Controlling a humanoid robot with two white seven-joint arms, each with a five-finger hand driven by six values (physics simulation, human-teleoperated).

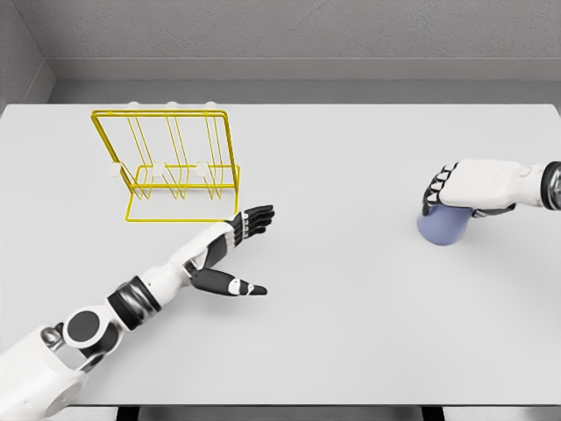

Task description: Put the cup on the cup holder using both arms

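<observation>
Here's the cup (443,228): pale blue-violet, smooth and plain, sitting on the table (351,333) over on the right side, well apart from the rack (166,167). I can only see its lower body and rounded rim, because my right hand (465,189) is lying across the top of it. Fingers (436,191) are curled down over the cup's left side, palm on top, so I've got it wrapped. Whether the cup is upright or tipped, I can't tell from here.

Count: one cup, one rack, two hands of mine in view.

The rack is yellow wire, standing on the left far part of the table. A tall rectangular frame at the back, a flat rectangular base frame in front, and thin upright rods between them. Small white knobs show on the rods, some low along the base, some up past the top bar. Nothing hangs on it, nothing sits in it.

My left hand (238,250) is out over the table just in front of the rack's near right corner. Fingers stretched flat and forward, thumb splayed to the side, holding nothing. It isn't touching the rack.
</observation>
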